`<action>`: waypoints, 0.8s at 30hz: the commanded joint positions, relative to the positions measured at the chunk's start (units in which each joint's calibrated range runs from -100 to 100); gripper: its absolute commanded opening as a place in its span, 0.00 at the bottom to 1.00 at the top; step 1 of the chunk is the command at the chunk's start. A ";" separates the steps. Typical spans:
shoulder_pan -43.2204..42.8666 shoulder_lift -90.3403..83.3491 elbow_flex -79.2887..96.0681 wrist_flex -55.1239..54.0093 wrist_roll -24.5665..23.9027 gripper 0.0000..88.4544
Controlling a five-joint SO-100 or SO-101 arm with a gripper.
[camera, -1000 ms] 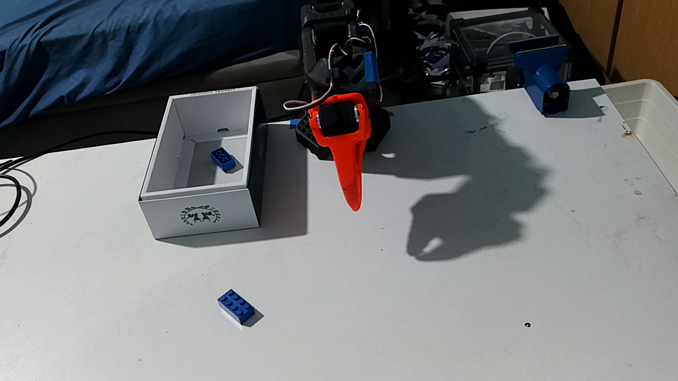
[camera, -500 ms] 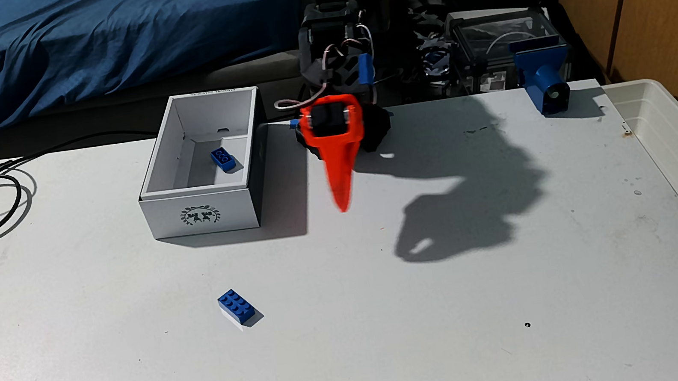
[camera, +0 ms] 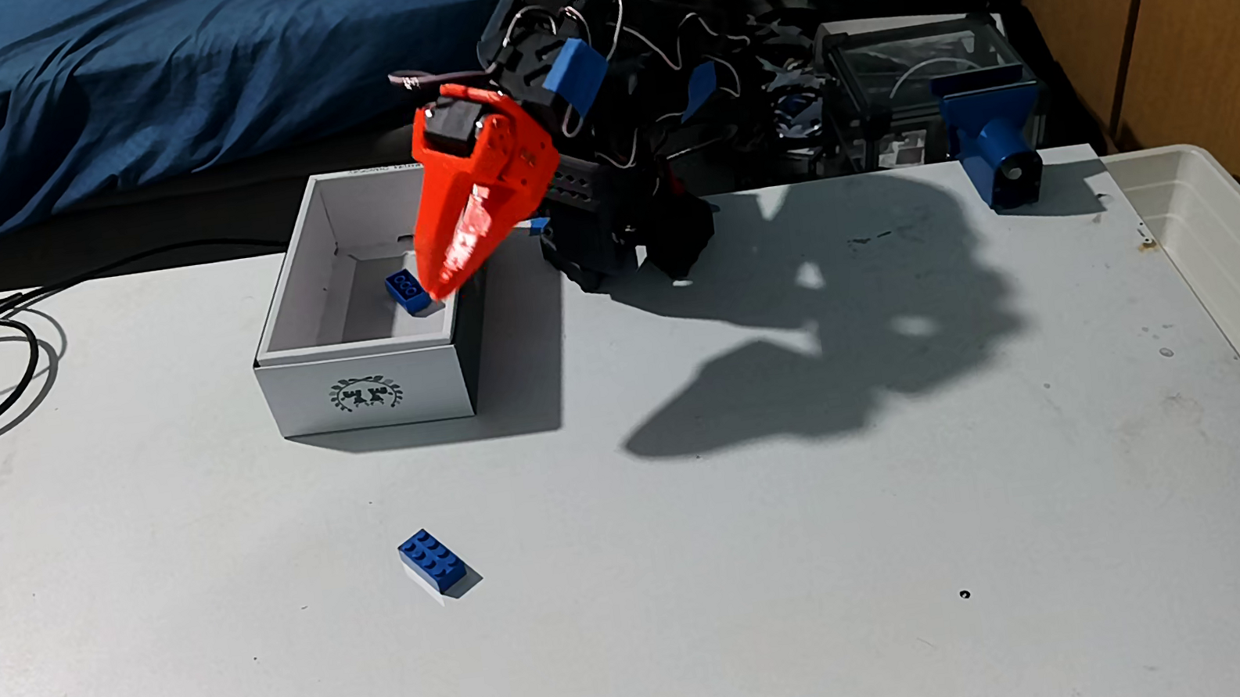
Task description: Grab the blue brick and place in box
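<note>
Pincer (camera: 440,293) now over box (camera: 360,393)

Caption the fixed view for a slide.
Orange gripper poised over white box; studded blue brick lies on table.

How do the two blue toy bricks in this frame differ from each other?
The small blue plastic brick on the table lies studs up, showing eight round studs; the blue brick in the white cardboard box shows its hollow underside with round tubes. The first sits out on the open white table near the front; the second rests on the box floor, partly behind the orange gripper tip. Both are blue and appear alike in shape.
</note>
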 commanded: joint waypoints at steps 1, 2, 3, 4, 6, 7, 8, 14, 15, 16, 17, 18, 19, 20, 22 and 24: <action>2.43 1.35 -3.16 0.22 1.66 0.03; 2.80 2.79 -4.05 0.22 1.97 0.03; 2.87 4.57 -5.29 0.22 2.24 0.03; 3.32 6.77 -6.98 0.22 2.24 0.03; 4.36 12.09 -11.42 0.22 2.24 0.03; 4.66 15.05 -14.26 0.74 2.24 0.03; 4.80 18.52 -17.18 1.43 2.24 0.02; 4.95 42.71 -35.73 9.87 1.40 0.02; 4.73 46.68 -38.21 10.99 0.61 0.02; 4.51 50.74 -40.52 11.85 -0.13 0.02; 4.36 54.55 -42.74 12.80 -0.66 0.02; 3.91 58.18 -44.78 13.49 -1.18 0.02; 2.80 61.65 -46.64 13.83 -1.92 0.02; 1.98 64.95 -48.24 14.18 -2.71 0.02; 0.64 71.04 -50.81 14.44 -3.92 0.02; -0.40 76.28 -52.85 14.44 -5.13 0.02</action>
